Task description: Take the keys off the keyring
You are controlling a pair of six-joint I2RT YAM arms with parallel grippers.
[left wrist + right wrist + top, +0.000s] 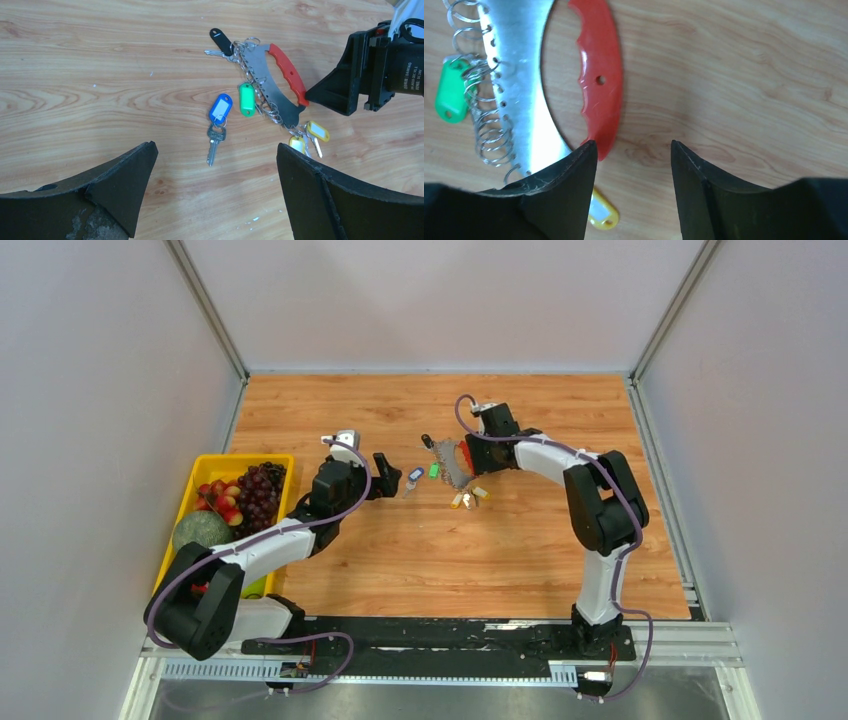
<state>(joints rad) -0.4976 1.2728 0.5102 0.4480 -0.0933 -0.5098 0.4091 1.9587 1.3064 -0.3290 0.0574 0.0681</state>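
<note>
The keyring, a curved grey metal plate (262,75) with a red handle (289,72), lies flat on the wood (455,468). Wire rings along its edge carry a green-tagged key (246,99), a black tag (220,40) and yellow-tagged keys (317,131). A blue-tagged key (220,109) lies just left of the plate, with no link to it showing. My left gripper (215,146) is open just short of that blue-tagged key. My right gripper (633,150) is open over bare wood. Its left finger (574,175) overlaps the lower end of the red handle (599,75) and plate (519,75).
A yellow basket (240,458) with grapes, red-and-yellow fruit and a green melon stands at the left edge beside the left arm. Grey walls close in the table at the back and on both sides.
</note>
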